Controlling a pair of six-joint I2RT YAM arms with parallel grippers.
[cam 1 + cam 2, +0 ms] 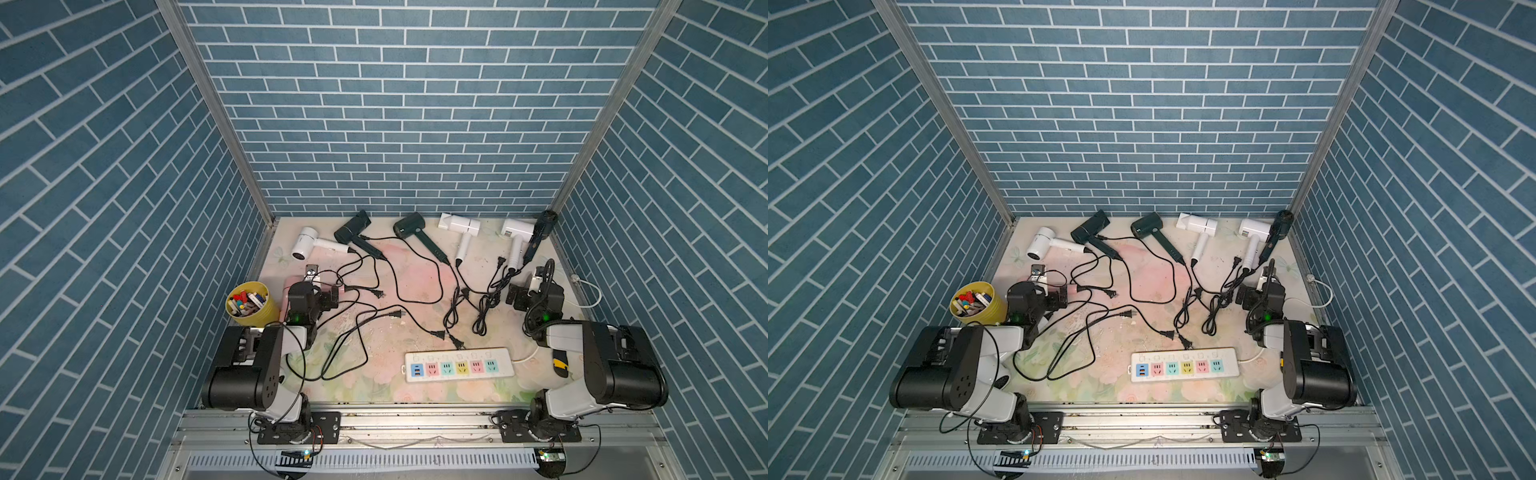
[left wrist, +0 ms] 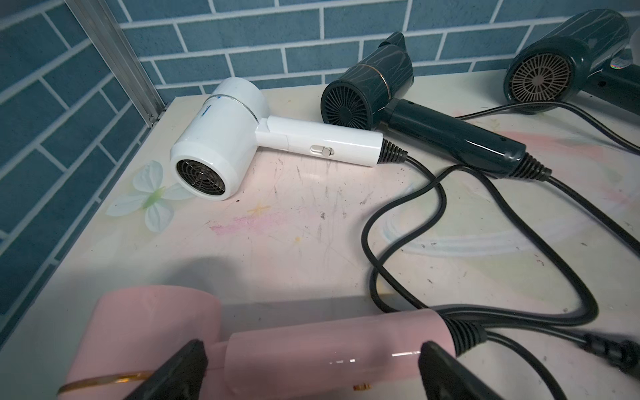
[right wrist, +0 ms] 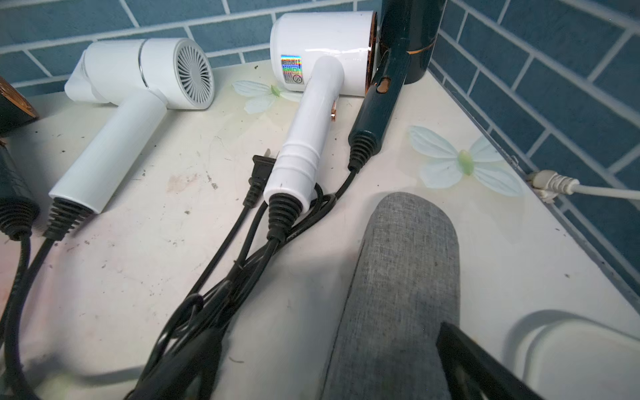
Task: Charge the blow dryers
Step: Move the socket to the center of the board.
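Note:
Several blow dryers lie along the back wall: white [image 1: 309,245], dark [image 1: 353,230], dark green [image 1: 409,226], white [image 1: 461,226], white [image 1: 517,232] and navy [image 1: 542,228]. Their black cords trail forward, and loose plugs [image 1: 436,333] lie just behind the white power strip [image 1: 457,365], whose sockets are bare. My left gripper [image 1: 320,297] is open, its fingers straddling the handle of a pink blow dryer [image 2: 263,349] without touching it. My right gripper [image 1: 517,297] is open over a cord bundle [image 3: 221,291] and a grey roll [image 3: 405,277].
A yellow cup [image 1: 249,305] of small items stands at the left edge beside my left arm. A yellow-and-black utility knife [image 1: 561,363] lies under my right arm. The strip's white cable [image 1: 590,291] loops outside the right edge. Tiled walls enclose three sides.

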